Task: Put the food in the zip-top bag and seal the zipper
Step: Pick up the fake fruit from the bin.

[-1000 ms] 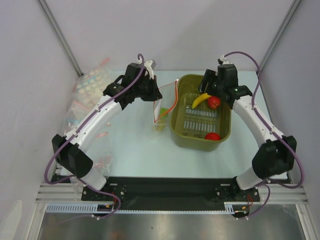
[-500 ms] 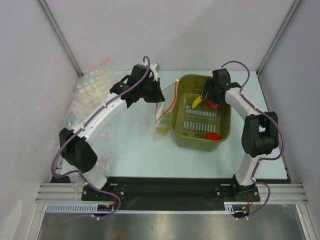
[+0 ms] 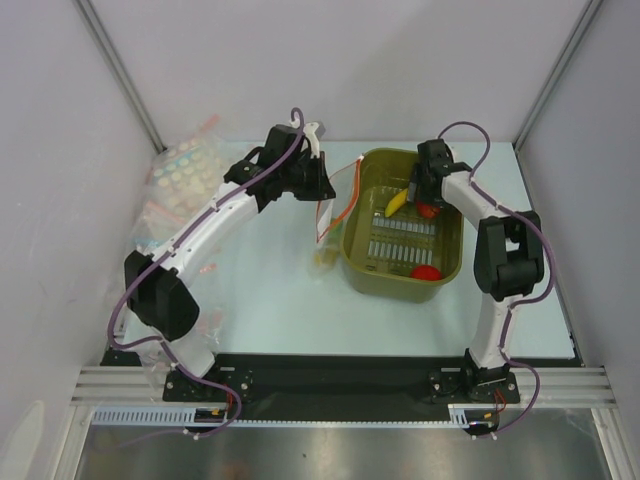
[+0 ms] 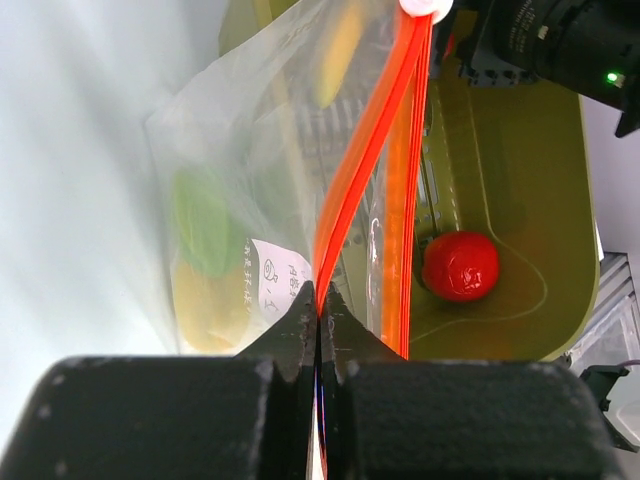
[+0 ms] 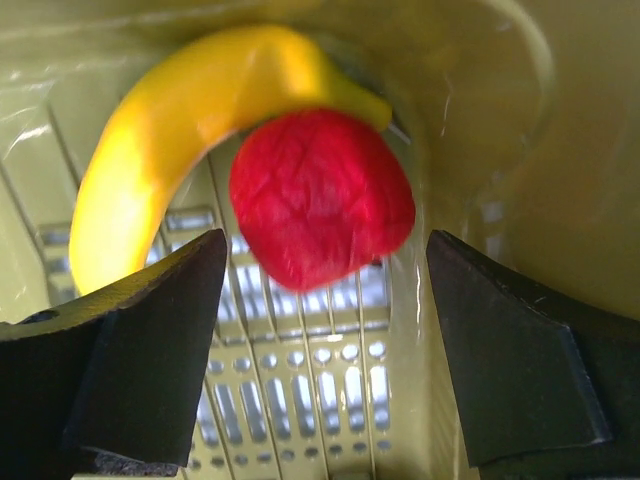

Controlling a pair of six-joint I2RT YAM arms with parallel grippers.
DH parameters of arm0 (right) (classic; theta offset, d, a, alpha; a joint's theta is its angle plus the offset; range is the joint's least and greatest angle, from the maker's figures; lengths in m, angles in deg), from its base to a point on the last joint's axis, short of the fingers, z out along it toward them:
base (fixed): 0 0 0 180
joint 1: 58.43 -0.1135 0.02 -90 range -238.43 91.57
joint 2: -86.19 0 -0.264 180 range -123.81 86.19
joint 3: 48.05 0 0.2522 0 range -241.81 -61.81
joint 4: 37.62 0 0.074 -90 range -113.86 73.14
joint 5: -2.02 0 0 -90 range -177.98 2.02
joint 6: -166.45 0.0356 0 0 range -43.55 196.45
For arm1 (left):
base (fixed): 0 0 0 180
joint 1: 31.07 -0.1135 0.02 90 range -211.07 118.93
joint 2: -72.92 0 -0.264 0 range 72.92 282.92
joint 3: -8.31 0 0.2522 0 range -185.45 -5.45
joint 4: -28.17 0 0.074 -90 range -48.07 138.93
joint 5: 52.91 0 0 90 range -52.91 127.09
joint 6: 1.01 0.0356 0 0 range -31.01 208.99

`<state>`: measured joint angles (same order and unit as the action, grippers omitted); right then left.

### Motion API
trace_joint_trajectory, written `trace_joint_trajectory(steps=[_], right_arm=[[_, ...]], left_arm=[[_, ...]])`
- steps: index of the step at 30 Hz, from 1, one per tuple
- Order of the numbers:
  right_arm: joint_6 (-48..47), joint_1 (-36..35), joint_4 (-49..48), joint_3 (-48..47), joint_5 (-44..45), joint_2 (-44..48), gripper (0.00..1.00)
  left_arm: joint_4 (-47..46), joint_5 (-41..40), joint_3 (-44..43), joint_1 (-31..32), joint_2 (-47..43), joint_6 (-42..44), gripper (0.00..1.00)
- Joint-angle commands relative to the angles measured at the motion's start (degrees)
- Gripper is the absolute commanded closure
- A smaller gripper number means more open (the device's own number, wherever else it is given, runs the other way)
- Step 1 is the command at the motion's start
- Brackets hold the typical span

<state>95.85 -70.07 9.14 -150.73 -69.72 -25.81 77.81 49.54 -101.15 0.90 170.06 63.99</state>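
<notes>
Clear glossy plastic bag (image 4: 230, 150), glossy olive plastic basket (image 4: 510, 180), crinkled matt red fruit (image 5: 320, 200), smooth banana (image 5: 170, 130)

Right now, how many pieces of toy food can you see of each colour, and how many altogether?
Yellow: 1, the banana in the basket.
Red: 2, one round fruit beside the banana, a second round fruit at the basket's near end.
Green: 1, a blurred green piece inside the bag; the yellowish blur next to it may belong to it.
Total: 4.
</notes>
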Motion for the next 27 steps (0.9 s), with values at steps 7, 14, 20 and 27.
trace_joint_trajectory(steps=[7,14,20,27], right_arm=[[-1.0,-0.1,-0.4,-4.2,2.2,-4.2,0.30],[-1.1,-0.7,-2.2,-0.4,-0.9,1.0,0.46],[-2.1,-2.2,-1.4,1.7,-8.5,9.0,0.50],[-2.4,-4.5,-6.5,5.7,-26.1,22.7,0.53]], left_arm=[[-2.7,1.2,-1.2,-0.3,-1.2,0.6,1.00],[-2.7,-0.2,2.4,-0.3,-4.5,0.6,1.00],[-0.5,-2.5,0.4,0.2,-5.0,1.7,1.00],[2.6,-6.2,-3.3,2.0,-4.9,3.5,1.00]])
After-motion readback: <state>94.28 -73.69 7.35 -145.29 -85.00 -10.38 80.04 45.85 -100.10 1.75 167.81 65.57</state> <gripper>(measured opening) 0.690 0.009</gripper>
